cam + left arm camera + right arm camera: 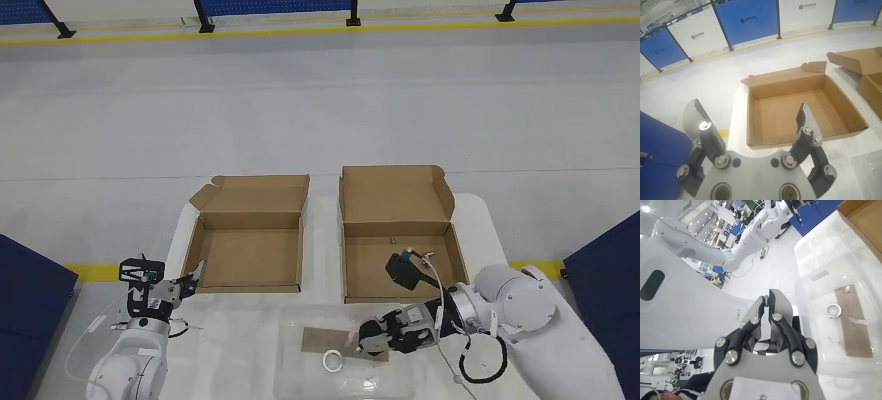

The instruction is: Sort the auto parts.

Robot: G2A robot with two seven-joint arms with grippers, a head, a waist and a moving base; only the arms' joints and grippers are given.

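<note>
Boxes number two: cardboard, lids open, side by side on the white bench (322, 250), L box (250, 255) and R box (395, 262). One clear bin (300, 380) sits in front of them, w/ one silver ring (331, 362) and one brown strip (322, 340) inside. R wrist view gives what the top view can't resolve: right claw (767, 296) is pinched narrow on one small metal screw (766, 300), up above the bin, apart from the ring. L wrist view shows left claw (749, 105) spread wide, holding nothing, just beside the L box's front corner.
</note>
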